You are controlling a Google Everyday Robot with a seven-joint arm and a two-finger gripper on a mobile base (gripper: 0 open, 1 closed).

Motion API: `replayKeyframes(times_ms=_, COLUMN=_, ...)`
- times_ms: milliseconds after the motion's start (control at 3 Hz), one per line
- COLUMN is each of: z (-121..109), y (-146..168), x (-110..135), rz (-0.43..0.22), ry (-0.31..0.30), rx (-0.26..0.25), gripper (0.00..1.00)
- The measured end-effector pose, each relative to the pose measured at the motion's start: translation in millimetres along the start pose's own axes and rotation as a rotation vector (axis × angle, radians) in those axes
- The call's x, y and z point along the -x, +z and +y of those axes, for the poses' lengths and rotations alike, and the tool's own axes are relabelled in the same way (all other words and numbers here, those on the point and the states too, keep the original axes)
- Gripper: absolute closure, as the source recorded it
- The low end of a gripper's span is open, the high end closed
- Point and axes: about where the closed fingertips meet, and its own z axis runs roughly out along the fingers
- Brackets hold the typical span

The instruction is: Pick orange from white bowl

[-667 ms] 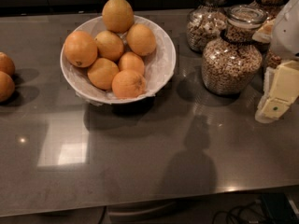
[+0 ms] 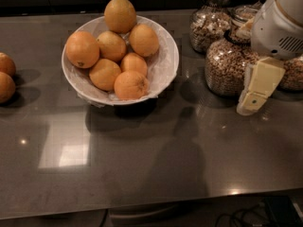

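The white bowl (image 2: 163, 67) stands on the dark table at the back left of centre, lined with crinkled white paper and piled with several oranges. The orange (image 2: 82, 49), large, round and deep orange with a small dark spot, lies at the bowl's left side. Paler oranges fill the rest, and one (image 2: 120, 14) sits on top at the back. My gripper (image 2: 252, 102) hangs at the right, in front of the glass jars, well to the right of the bowl and well above the table. It holds nothing that I can see.
Glass jars of cereal (image 2: 226, 69) stand at the back right, right behind the gripper, with another (image 2: 206, 28) further back. Two loose oranges (image 2: 6, 74) lie at the table's left edge. The table's front edge runs along the bottom, with cables below.
The gripper and arm have moved a little to the left, further into view. The bowl and oranges have not moved.
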Motion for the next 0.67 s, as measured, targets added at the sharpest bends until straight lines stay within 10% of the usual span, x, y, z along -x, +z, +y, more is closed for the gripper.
replayKeyframes(times_ms=667, z=-26.3, y=26.1, x=83.0, rz=-0.1, ry=-0.138, rx=-0.025, gripper=0.0)
